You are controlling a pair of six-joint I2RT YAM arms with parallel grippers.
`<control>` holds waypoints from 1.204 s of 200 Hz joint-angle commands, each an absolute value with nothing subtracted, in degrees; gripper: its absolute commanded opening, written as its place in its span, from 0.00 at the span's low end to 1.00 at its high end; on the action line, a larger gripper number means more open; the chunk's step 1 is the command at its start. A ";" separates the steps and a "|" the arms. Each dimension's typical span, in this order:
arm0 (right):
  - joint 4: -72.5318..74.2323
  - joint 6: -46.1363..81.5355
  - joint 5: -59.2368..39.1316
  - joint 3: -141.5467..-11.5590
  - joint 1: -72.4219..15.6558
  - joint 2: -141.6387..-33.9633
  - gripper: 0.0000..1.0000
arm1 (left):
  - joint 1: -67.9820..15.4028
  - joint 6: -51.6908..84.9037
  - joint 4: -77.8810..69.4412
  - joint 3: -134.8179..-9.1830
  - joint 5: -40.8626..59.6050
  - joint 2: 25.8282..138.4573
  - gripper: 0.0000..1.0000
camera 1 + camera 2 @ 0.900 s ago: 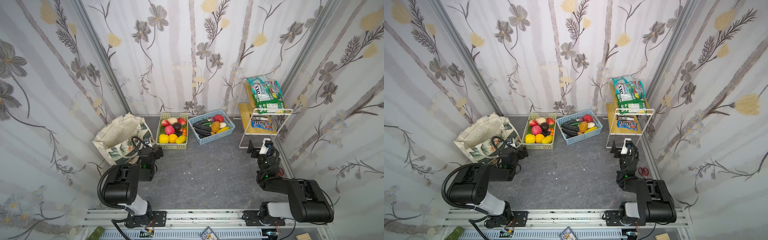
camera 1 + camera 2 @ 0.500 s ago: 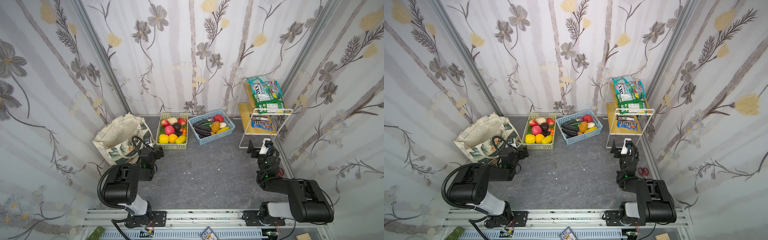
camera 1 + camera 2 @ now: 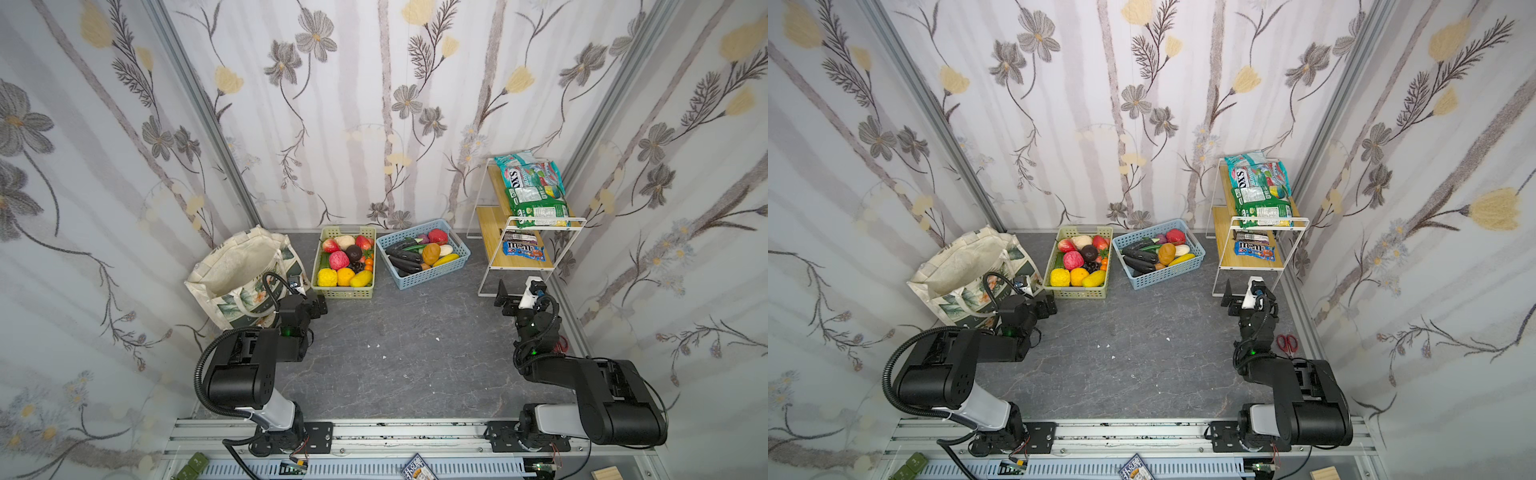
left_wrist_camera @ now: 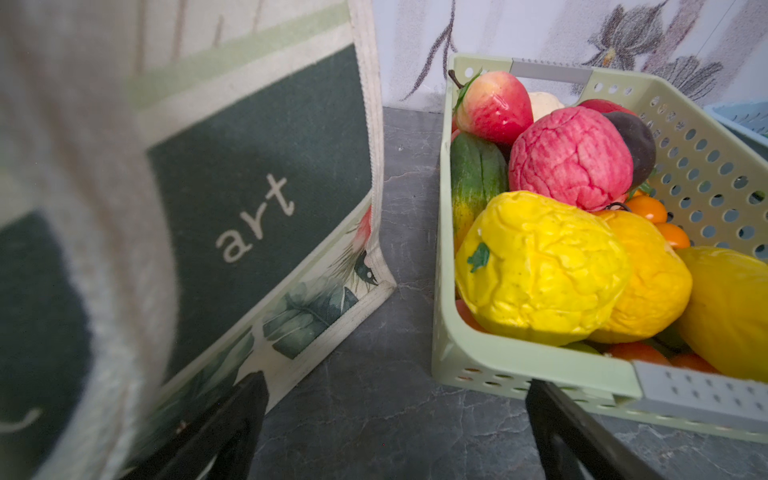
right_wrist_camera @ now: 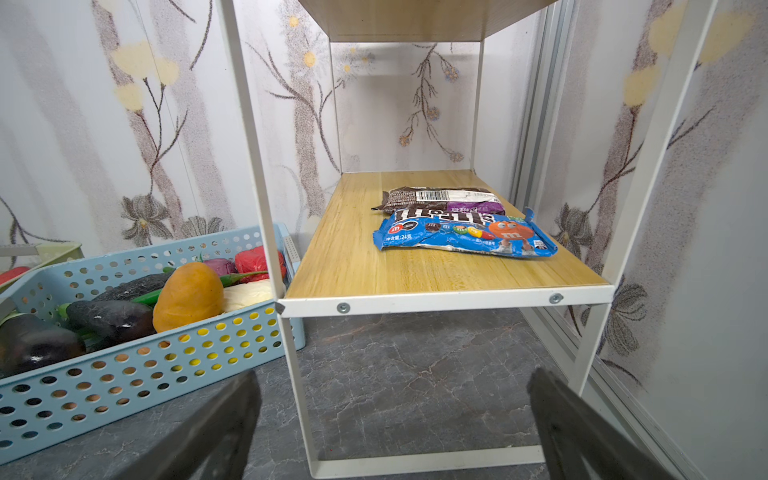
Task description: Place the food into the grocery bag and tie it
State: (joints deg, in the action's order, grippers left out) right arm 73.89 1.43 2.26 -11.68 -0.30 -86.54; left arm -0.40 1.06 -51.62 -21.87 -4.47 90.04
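The grocery bag (image 3: 241, 270) (image 3: 963, 266), a cream tote with a dark green band, stands open at the left wall. In the left wrist view the grocery bag (image 4: 257, 166) is close on one side and the toy fruits (image 4: 540, 266) on the other. My left gripper (image 3: 311, 302) (image 4: 395, 386) is open and empty, low over the floor between them. More food lies in the blue basket (image 3: 422, 253) and as snack packets (image 3: 534, 191) on the rack. My right gripper (image 3: 517, 291) (image 5: 392, 386) is open and empty, facing the blue packet (image 5: 465, 232) on the lower shelf.
The pale green basket (image 3: 343, 293) and the blue basket's rim (image 3: 436, 276) sit side by side against the back wall. A white wire rack (image 3: 577, 220) with wooden shelves stands at the right. Red scissors (image 3: 1287, 343) lie by the right wall. Walls close in on three sides.
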 commanded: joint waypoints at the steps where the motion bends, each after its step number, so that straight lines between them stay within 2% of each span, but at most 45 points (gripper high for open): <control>1: 74.41 1.23 1.49 -11.88 -0.27 -86.57 1.00 | -0.31 1.32 -52.30 -22.49 -4.28 90.03 1.00; 81: 73.43 1.98 1.93 -12.45 -0.03 -85.68 1.00 | -0.33 1.57 -51.92 -22.51 -5.69 89.46 1.00; 108: 58.65 2.55 2.29 -18.03 0.39 -81.04 1.00 | -0.49 2.90 -39.97 -26.50 -9.71 83.96 1.00; 154: 40.49 5.11 3.66 -26.95 -0.44 -75.25 0.99 | -1.27 4.74 -20.24 -36.35 -7.83 77.77 1.00; 241: 19.96 9.57 3.37 -35.01 -4.95 -67.18 0.98 | -9.42 9.41 14.55 -57.79 -12.82 67.42 1.00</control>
State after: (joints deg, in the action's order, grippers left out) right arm 26.65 7.79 3.40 -33.58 -4.08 -68.58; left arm -8.23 6.74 1.17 -52.73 -9.47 68.53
